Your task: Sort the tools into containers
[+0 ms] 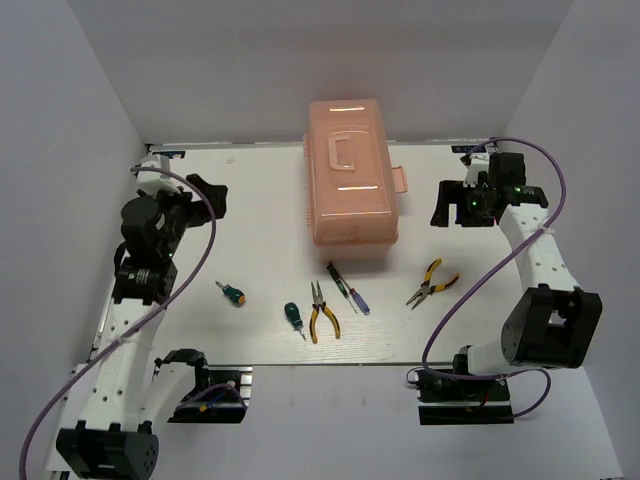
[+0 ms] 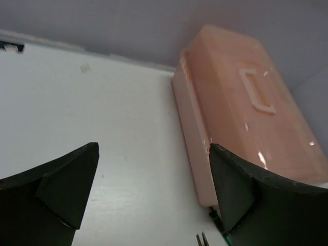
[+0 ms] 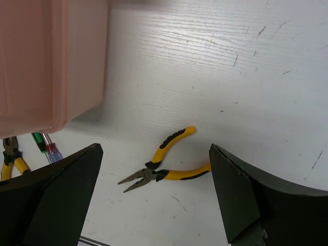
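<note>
Soft, even overhead light fills the top view: the white bench (image 1: 250, 210) is bright and shadows are faint. Small glare streaks sit on the toolbox (image 1: 350, 200) lid. The left wrist view is dimmer and soft. In the right wrist view, glare washes the bench at 12 o'clock, and the dark jaws at 5 and 7 o'clock are blurred.

The shut toolbox (image 1: 349, 175) blocks the far middle of the table (image 1: 260, 220), both its flanks open

Overhead, 2 wrist close-ups; toolbox (image 1: 349, 205) shared
</note>
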`<state>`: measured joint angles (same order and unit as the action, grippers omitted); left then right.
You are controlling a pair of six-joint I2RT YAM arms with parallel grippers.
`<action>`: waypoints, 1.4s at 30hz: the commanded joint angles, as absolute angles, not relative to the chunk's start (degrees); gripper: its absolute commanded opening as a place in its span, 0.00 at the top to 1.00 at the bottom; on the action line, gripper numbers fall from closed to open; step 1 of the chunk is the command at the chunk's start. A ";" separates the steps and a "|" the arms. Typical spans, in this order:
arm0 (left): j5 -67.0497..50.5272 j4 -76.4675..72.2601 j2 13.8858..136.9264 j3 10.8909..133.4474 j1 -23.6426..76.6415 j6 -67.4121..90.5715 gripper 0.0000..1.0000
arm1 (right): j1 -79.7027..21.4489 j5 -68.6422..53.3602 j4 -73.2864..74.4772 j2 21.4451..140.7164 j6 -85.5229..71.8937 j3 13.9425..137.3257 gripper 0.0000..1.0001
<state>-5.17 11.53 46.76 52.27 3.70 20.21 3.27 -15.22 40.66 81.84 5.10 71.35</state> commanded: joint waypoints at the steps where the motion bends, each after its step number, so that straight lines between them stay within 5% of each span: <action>1: -9.57 15.56 50.88 50.63 3.52 21.62 0.01 | 3.52 -17.05 40.00 79.90 6.67 71.11 0.10; 11: -17.13 12.31 56.42 50.10 3.52 22.15 0.03 | 3.60 -23.62 37.35 80.42 11.39 73.55 0.10; 12: -17.83 11.35 57.64 50.10 3.52 22.15 0.10 | 3.60 -26.34 37.01 80.42 16.91 74.09 0.18; 13: -18.71 10.64 58.44 50.10 3.52 22.15 0.37 | 3.34 -30.98 34.91 81.46 17.57 74.70 0.66; 14: -19.24 10.03 59.49 50.62 3.52 22.15 0.61 | 3.08 -32.50 29.85 82.17 15.84 76.88 0.94; 15: -19.25 10.02 62.03 51.67 3.52 22.15 0.89 | 2.64 -34.35 28.14 83.31 13.12 78.47 1.00; 16: -20.73 10.63 63.53 52.55 4.21 22.15 1.00 | 2.20 -39.32 26.30 87.58 11.01 82.84 1.00; 19: -23.98 10.63 67.23 54.67 4.75 21.36 1.00 | 0.10 -43.31 24.53 94.01 2.48 95.32 1.00; 20: -26.08 9.85 69.41 55.45 4.75 21.36 0.77 | -2.09 -43.07 23.13 96.22 0.46 98.32 0.92; 21: -26.97 9.15 70.30 55.98 4.75 21.36 0.59 | -3.76 -42.81 21.20 97.37 -2.61 99.31 0.75; 22: -28.20 9.14 71.10 56.86 4.75 21.36 0.32 | -5.78 -42.72 19.44 99.12 -3.59 101.14 0.58; 23: -28.82 9.14 72.32 56.87 4.75 21.36 0.24 | -7.37 -42.28 18.47 99.84 -5.43 102.38 0.25; 26: -31.81 6.78 73.21 57.48 4.75 22.41 0.12 | -10.36 -41.92 13.81 103.79 -13.07 105.54 0.14; 42: -38.67 -0.35 76.55 57.48 4.75 25.93 0.11 | -25.84 -18.12 14.67 114.70 -20.04 113.91 0.30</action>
